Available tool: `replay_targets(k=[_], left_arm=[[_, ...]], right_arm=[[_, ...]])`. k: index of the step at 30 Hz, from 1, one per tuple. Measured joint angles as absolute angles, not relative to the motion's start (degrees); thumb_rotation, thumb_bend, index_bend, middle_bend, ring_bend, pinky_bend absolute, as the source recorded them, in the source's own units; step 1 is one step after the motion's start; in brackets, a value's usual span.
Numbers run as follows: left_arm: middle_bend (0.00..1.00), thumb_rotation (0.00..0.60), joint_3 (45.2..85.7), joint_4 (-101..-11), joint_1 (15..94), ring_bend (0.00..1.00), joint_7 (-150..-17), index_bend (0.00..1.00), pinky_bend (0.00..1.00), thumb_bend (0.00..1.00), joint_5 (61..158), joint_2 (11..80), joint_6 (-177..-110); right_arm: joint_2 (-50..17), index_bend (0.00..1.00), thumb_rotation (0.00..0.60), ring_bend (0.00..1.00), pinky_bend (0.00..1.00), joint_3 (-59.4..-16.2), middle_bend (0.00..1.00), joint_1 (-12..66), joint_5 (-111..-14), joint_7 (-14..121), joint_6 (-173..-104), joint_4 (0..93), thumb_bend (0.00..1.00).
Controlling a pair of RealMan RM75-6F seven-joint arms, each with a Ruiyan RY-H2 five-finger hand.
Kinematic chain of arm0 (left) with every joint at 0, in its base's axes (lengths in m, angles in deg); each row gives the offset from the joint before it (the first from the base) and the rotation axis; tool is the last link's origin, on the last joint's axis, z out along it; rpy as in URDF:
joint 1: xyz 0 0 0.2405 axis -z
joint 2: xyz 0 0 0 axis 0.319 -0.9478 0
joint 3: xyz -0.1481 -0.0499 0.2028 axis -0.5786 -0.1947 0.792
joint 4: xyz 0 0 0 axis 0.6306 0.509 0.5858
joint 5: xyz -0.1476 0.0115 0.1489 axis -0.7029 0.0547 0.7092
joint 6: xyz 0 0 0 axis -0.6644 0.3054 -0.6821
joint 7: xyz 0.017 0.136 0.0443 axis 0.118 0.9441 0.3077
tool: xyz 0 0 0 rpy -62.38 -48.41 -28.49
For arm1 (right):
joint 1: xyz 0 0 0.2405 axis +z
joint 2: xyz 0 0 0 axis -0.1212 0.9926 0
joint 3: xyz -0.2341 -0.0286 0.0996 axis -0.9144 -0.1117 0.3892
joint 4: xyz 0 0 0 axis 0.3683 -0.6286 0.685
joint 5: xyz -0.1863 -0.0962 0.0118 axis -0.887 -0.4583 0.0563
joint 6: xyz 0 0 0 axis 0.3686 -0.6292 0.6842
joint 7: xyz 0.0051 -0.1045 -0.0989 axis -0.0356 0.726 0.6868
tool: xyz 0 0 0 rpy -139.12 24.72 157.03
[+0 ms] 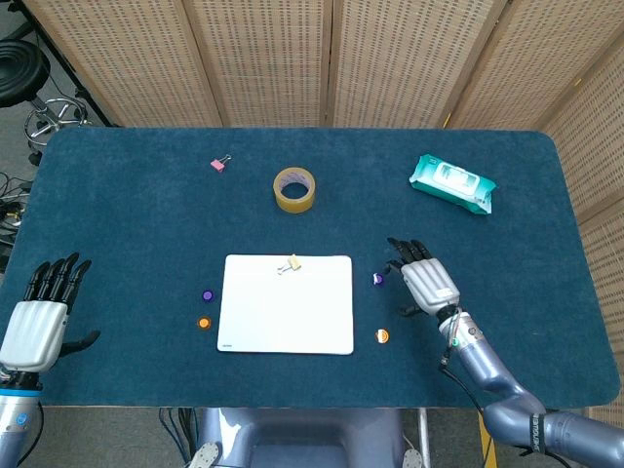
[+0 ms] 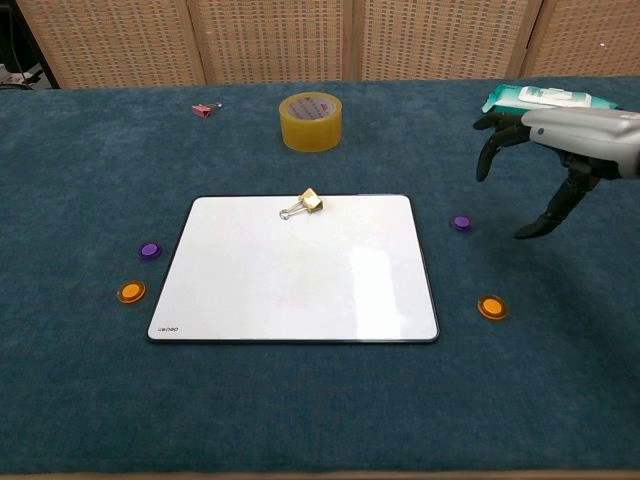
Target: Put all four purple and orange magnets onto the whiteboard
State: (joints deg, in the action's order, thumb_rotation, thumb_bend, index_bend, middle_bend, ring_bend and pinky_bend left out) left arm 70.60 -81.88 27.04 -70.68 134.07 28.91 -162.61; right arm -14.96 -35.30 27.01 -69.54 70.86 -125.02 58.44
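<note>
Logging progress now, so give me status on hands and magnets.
Right hand open, over the mat by the right purple magnet. Left hand open at the table edge. No magnets on the whiteboard; only a gold binder clip there.

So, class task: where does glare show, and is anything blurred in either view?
Chest view: a soft bright patch of glare on the whiteboard, right of middle; the right hand looks slightly soft. Head view: the whiteboard is evenly lit with no clear glare; the magnets are too small to show detail.
</note>
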Motion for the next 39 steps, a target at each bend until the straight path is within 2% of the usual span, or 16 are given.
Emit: replay_targets(k=[6, 15, 20, 39], left_arm=[[0.00, 0.600, 70.17, -81.64, 27.42, 0.00, -70.25, 0.00, 0.00, 0.00, 132.73, 29.18, -161.82], [0.00, 0.600, 68.91, -81.26, 28.02, 0.00, -71.15, 0.00, 0.00, 0.00, 130.14, 29.20, -160.80], [0.00, 0.600, 68.72, -81.15, 28.15, 0.00, -71.39, 0.00, 0.00, 0.00, 129.34, 29.14, -160.42], [0.00, 0.600, 69.16, -81.19, 28.35, 0.00, -71.27, 0.00, 0.00, 0.00, 129.46, 29.10, -160.28]], right_arm=[[-21.30, 0.37, 0.600, 0.00, 0.00, -34.53, 0.00, 31.16, -64.57, 74.93, -123.06, 51.96, 0.16], [-26.08, 0.37, 0.600, 0.00, 0.00, -35.01, 0.00, 35.28, -62.05, 76.09, -119.34, 44.05, 0.22], [-26.84, 0.37, 0.600, 0.00, 0.00, -35.45, 0.00, 36.46, -61.70, 75.37, -118.07, 41.94, 0.27], [-24.99, 0.39, 0.600, 0.00, 0.00, -36.69, 0.00, 38.25, -58.94, 76.96, -117.72, 41.54, 0.29]])
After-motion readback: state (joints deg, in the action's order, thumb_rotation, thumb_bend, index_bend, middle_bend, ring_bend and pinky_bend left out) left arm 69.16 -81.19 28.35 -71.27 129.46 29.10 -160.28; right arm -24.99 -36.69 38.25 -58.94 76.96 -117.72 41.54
